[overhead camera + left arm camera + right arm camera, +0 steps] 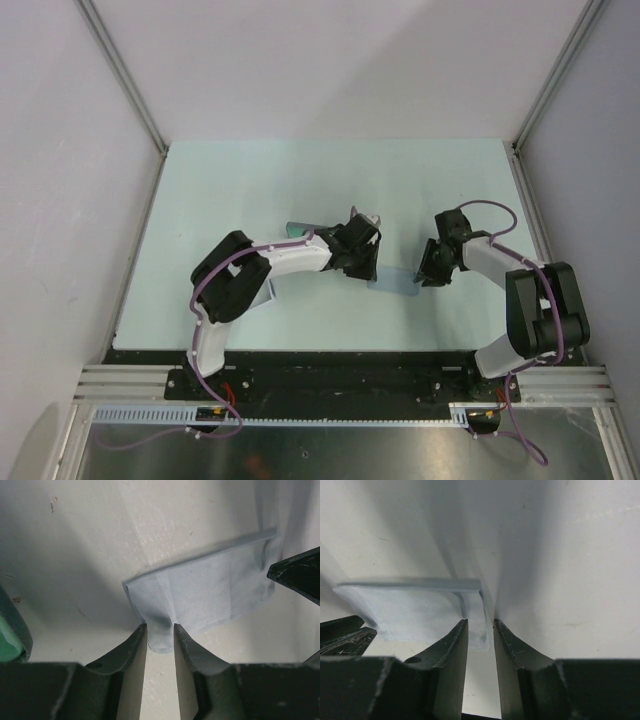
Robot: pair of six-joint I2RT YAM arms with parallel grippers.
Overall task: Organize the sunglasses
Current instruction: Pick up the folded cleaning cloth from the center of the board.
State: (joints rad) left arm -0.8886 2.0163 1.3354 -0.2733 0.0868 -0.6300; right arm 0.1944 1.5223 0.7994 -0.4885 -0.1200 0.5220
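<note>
The pale surface (250, 190) carries a grey-blue cloth (210, 587) lying flat between the two arms. The left end effector (160, 630) is closing around one near corner of it; the right end effector (480, 627) is closing around another corner, both with jaws nearly together on the fabric. The sunglasses cannot be made out in any view, possibly hidden under the left arm, so storing them appears still ahead. No readable brand or writing shows.

No legible text, label, brand, number or sign on anything here.
</note>
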